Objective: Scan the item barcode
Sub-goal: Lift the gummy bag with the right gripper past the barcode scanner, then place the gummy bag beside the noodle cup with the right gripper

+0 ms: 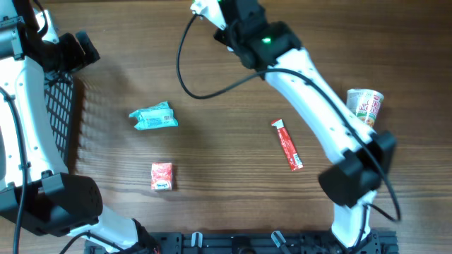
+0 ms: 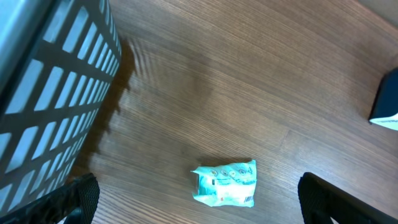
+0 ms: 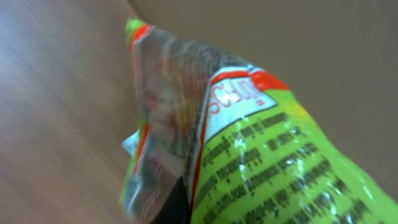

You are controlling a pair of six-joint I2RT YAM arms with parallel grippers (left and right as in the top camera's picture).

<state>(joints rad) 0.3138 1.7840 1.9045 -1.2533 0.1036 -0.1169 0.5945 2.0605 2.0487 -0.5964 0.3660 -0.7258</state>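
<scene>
Now the right gripper [image 1: 212, 13], clamped on the green packet [image 3: 249, 143], wants the crinkled film held flat and steady; the left gripper [image 1: 79, 51] hangs wide open.

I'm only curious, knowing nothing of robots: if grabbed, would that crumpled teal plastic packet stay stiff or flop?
Probably floppy: the crumpled teal plastic packet has wrinkled, uneven edges, so it would likely squash when gripped. It looks thin and light, so a push should slide it. Lying flat, it seems unlikely to roll.
</scene>
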